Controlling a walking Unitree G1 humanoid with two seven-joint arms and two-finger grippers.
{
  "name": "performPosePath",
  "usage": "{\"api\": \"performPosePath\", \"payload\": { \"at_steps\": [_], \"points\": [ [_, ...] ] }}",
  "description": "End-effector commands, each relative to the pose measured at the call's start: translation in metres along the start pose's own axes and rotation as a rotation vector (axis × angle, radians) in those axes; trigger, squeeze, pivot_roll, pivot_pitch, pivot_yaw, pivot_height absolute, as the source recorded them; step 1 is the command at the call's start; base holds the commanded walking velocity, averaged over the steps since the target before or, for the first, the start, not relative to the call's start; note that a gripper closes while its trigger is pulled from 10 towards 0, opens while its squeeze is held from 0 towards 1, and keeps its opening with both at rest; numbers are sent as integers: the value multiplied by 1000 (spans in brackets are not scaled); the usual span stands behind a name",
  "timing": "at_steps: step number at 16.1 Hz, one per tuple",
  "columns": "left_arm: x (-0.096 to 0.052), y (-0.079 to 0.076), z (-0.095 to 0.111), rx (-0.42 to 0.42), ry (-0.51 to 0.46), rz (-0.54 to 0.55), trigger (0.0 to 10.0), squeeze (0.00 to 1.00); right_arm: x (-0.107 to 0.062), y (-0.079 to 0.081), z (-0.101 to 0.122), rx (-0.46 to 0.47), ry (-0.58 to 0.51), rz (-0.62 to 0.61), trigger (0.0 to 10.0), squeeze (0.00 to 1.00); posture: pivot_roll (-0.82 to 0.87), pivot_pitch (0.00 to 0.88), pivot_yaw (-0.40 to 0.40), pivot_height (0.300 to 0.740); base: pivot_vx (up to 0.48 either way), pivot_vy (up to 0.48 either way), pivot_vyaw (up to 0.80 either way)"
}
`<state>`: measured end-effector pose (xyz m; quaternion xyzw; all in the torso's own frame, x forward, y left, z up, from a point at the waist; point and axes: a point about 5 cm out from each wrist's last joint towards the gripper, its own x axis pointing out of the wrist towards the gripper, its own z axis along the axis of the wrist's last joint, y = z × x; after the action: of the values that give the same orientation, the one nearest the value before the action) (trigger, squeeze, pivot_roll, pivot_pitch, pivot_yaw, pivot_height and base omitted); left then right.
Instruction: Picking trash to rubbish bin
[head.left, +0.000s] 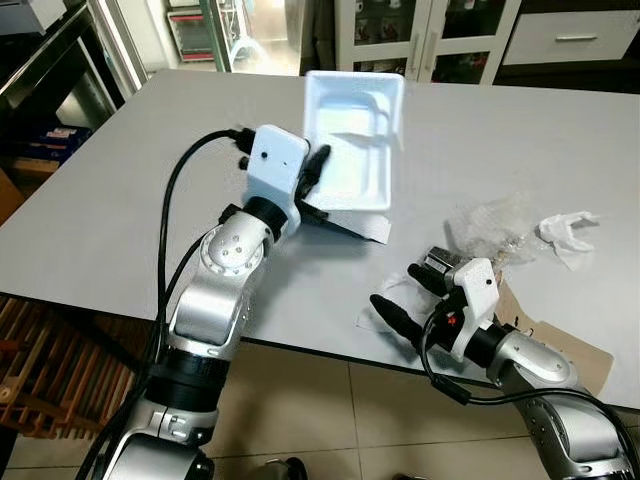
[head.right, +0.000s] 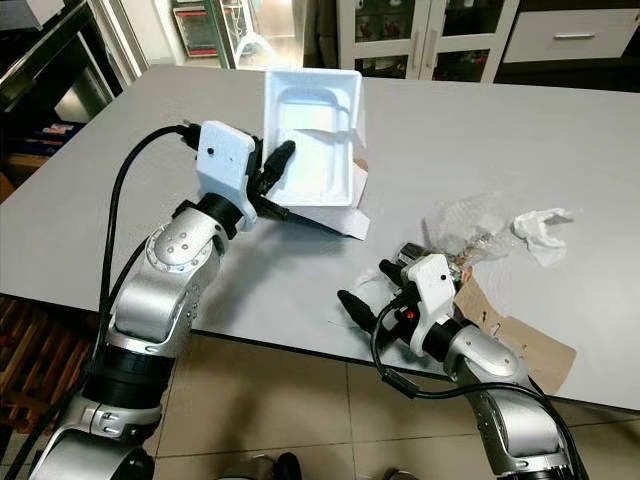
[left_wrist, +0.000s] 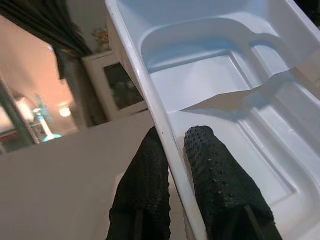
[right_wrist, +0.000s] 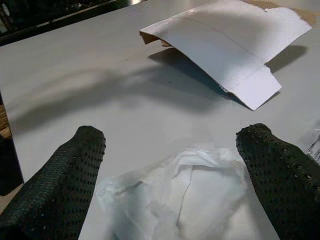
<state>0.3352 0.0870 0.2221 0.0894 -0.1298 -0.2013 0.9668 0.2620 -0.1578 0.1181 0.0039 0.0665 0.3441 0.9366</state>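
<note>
1. Left hand up over the grey worktop, its two black fingers pinching the rim of a white foam tray, one finger inside the tray and one outside the wall.
2. The tray is off the surface, tipped up so its moulded hollow faces the camera; in the left wrist view a torn, jagged edge runs across its floor.
3. Just under and behind the tray sits a folded piece of white card, one flap down on the worktop and the rest raised a little, with a shadow beneath it.
4. Over to the right hand: fingers spread wide, low at the worktop's near edge, palm side towards the surface.
5. Between those spread fingers lies a crumpled sheet of thin white plastic, flat on the worktop; the fingertips sit either side of it, and contact cannot be told.
6. Beyond the right hand, a crinkled wad of clear wrapping rests on the worktop, and just past that a small crumpled white tissue.
7. Beside the right forearm a brown piece of cardboard lies on the worktop by its near edge.
8. Far side: glass-fronted cabinets behind the worktop, tiled floor below.
</note>
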Motion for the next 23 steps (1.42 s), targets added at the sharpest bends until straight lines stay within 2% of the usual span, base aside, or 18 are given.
{"api": "performPosePath", "payload": {
  "at_steps": [1,2,4,5,6,7,10,12,16,17,18,20,21,23],
  "points": [
    [-3,-1,-12,13,29,49,10000,0,3,-2,5,-15,-22,-15,10000,0,-88,105,101,740,0,0,0],
    [-5,-2,-18,45,31,66,10000,0,5,-3,7,-17,-31,-25,10000,0,-89,102,100,740,0,0,0],
    [-9,-2,-24,26,25,116,10000,0,7,-6,8,-25,-43,-50,10000,0,-87,99,98,740,0,0,0],
    [-12,-2,-27,67,10,143,10000,0,9,-11,12,-29,-67,-102,10000,0,-85,98,97,740,0,0,0],
    [-13,0,-28,51,8,167,10000,0,10,-15,14,-27,-76,-135,10000,0,-86,97,95,740,0,0,0],
    [-15,6,-30,48,-8,232,10000,0,14,-21,19,-26,-109,-191,10000,0,-84,93,94,740,0,0,0],
    [-17,17,-29,85,-38,299,10000,0,18,-26,34,-20,-185,-246,10000,0,-84,85,93,740,0,0,0],
    [-18,19,-35,85,-29,317,10000,0,21,-24,39,-11,-218,-236,10000,0,-87,78,93,740,0,0,0],
    [-23,21,-45,99,-16,369,10000,0,26,-17,37,-13,-211,-176,10000,0,-85,64,88,740,0,0,0],
    [-25,22,-47,113,-20,381,10000,0,28,-20,40,-27,-228,-217,10000,0,-83,61,87,740,0,0,0],
    [-27,24,-49,121,-23,394,10000,0,29,-36,43,-80,-240,-396,10000,0,-81,55,87,740,0,0,0],
    [-27,24,-50,107,-31,408,10000,0,30,-51,49,-44,-289,-565,10000,0,-79,45,87,740,0,0,0],
    [-26,24,-48,96,-39,408,10000,0,31,-53,52,-77,-290,-591,10000,0,-79,41,87,740,0,0,0],
    [-23,22,-44,88,-66,408,10000,0,34,-52,58,-73,-325,-609,10000,0,-82,33,86,740,0,0,0]
  ]
}}
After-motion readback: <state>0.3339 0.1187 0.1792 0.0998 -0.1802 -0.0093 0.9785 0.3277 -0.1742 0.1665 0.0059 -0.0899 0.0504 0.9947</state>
